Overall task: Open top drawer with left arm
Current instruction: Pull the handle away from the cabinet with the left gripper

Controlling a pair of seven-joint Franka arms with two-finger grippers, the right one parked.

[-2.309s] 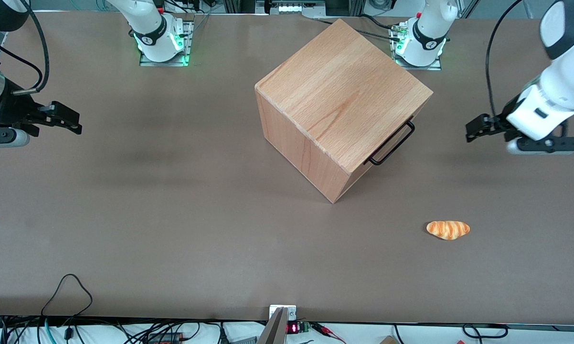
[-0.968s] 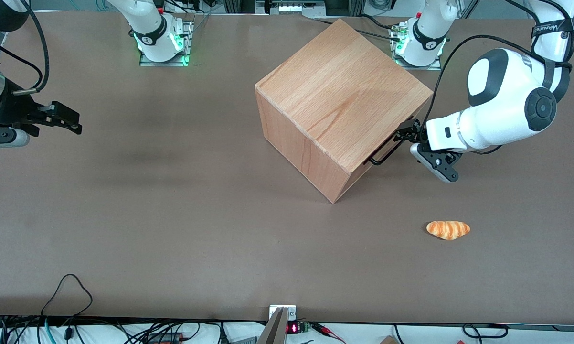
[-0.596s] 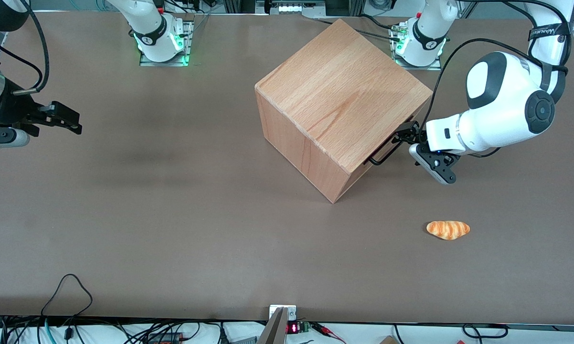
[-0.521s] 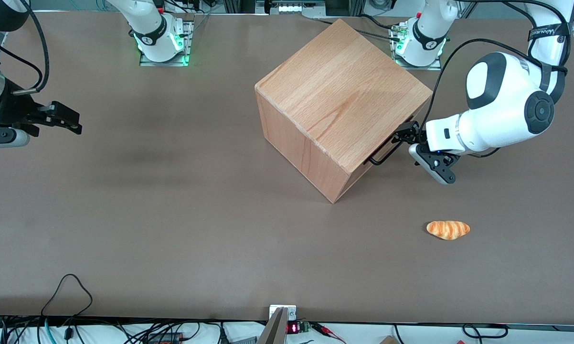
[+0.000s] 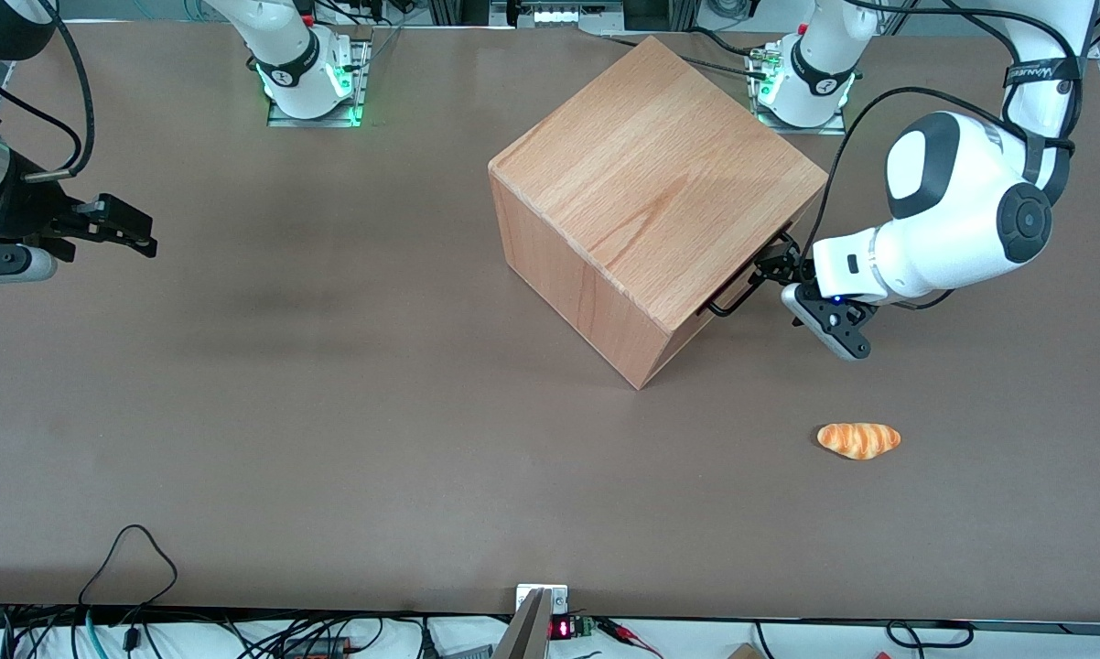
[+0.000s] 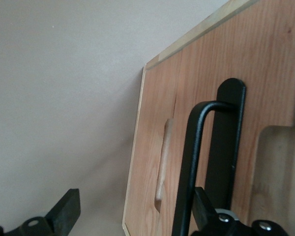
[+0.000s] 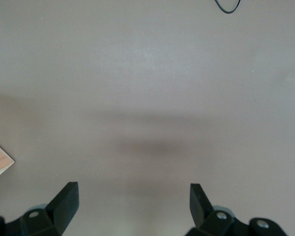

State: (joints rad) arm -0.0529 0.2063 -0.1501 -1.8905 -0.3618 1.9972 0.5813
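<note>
Top drawer [image 5: 759, 267] sits shut, flush in the wooden cabinet [image 5: 651, 192] mid-tabletop [image 5: 330, 412], its black handle [image 5: 749, 277] facing the working arm's end. Left arm [image 5: 957, 224] has swung in from well apart — pincer [image 5: 775, 272] now right at the handle, fingers [image 6: 64, 212] apart, bar between them. Not clamped yet, approx. ready to close & pull. Bread roll [image 5: 858, 439] lies nearer the camera.

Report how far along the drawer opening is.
Done: the left arm has brought its gripper to the black handle, fingers open, the bar between them. Next: closing on it. Left: pulling; the top drawer looks shut in the cabinet.
</note>
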